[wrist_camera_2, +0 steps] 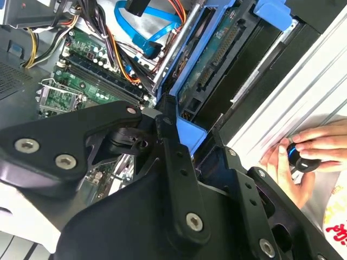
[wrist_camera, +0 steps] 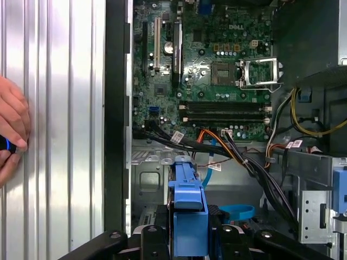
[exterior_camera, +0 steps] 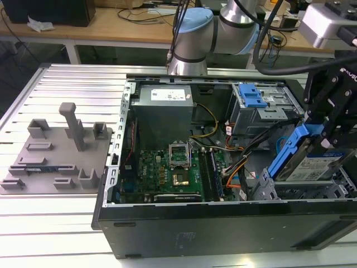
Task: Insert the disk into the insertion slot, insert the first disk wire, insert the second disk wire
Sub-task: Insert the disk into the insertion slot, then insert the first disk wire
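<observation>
gripper (wrist_camera: 190, 234) clamped on disk (exterior_camera: 308, 165) | disk tilted at insertion slot (exterior_camera: 269, 187) mouth (cage inside open computer case (exterior_camera: 223, 226))

The arm (exterior_camera: 212, 30) reaches in from the far side, its wrist over at the exterior view's right. The gripper (exterior_camera: 322, 134) points down, its black fingers (wrist_camera_2: 173, 162) clamped on the tilted disk (exterior_camera: 290, 153).

Silver arm (exterior_camera: 237, 17) with pale-blue joint caps (exterior_camera: 192, 28); matte black hand (wrist_camera_2: 192, 135) studded with silver screw heads (wrist_camera_2: 194, 221).
</observation>
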Robot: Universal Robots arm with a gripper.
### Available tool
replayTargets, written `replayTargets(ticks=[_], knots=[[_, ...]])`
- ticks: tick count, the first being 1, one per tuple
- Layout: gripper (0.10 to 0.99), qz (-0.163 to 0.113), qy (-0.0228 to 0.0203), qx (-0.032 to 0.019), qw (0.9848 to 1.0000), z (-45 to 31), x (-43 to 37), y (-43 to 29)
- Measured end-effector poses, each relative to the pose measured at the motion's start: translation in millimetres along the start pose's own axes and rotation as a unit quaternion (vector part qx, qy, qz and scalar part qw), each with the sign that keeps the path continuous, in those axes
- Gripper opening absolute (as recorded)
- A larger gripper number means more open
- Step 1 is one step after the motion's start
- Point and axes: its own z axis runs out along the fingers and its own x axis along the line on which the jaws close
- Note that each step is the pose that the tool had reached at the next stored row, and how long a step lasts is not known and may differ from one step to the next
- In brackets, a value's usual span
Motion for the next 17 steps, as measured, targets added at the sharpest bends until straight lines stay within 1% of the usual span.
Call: replayTargets(ticks=[2, 3, 4, 5, 6, 7, 17], knots=[[0.365, 0.000, 0.0001, 0.0000, 1.0000, 0.6, 0.1, 0.0], [0.431, 0.000, 0.0002, 0.0000, 1.0000, 0.5, 0.1, 0.0], [0.431, 0.000, 0.0001, 0.0000, 1.0000, 0.6, 0.1, 0.0], [0.494, 0.000, -0.0001, -0.0001, 1.0000, 0.8, 0.1, 0.0], [0.494, 0.000, 0.0000, 0.0000, 1.0000, 0.7, 0.1, 0.0], [0.561, 0.000, -0.0001, 0.0000, 1.0000, 0.8, 0.1, 0.0], [0.561, 0.000, 0.0000, -0.0001, 1.0000, 0.7, 0.1, 0.0]])
